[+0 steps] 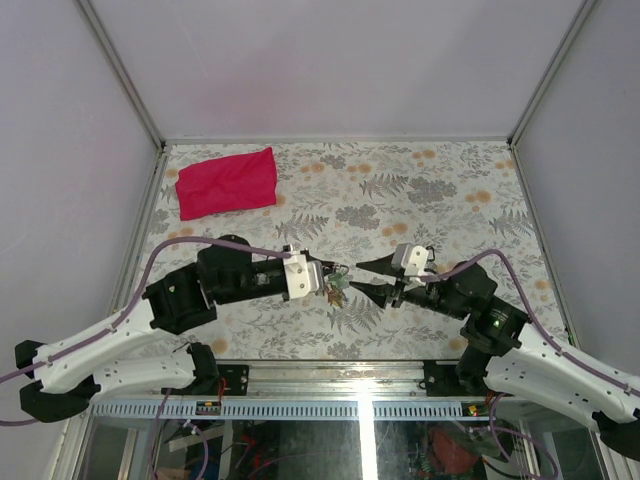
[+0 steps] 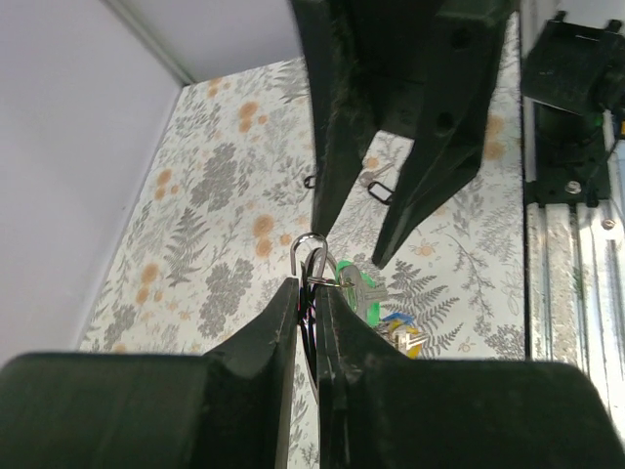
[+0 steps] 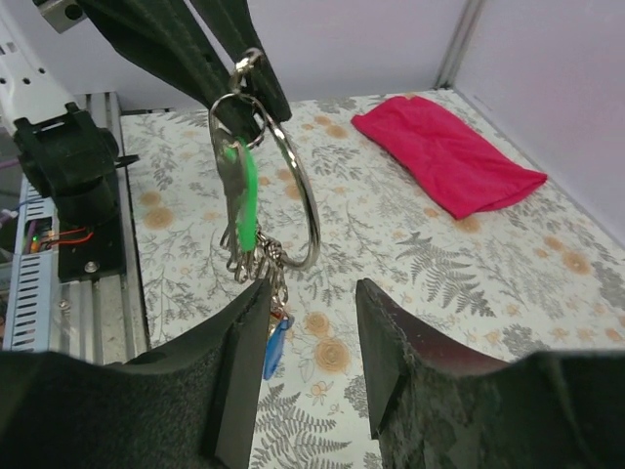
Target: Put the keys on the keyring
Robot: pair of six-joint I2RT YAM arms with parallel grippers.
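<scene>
My left gripper (image 1: pixel 331 278) is shut on the silver keyring (image 3: pixel 293 186) and holds it above the table; its fingers (image 3: pixel 210 44) show at the top of the right wrist view. A green-headed key (image 3: pixel 244 200) and a blue tag (image 3: pixel 275 347) hang from the ring on small links. In the left wrist view the ring (image 2: pixel 312 259) sticks out past my closed fingertips, with green (image 2: pixel 363 283), blue and yellow pieces beside it. My right gripper (image 1: pixel 358 277) is open, just right of the ring; its left finger is close to the hanging chain. A loose silver key (image 2: pixel 373 177) lies on the table.
A red cloth (image 1: pixel 227 182) lies at the far left of the flowered table (image 1: pixel 450 190). White walls enclose the table on three sides. A metal rail (image 1: pixel 330 375) and the arm bases run along the near edge.
</scene>
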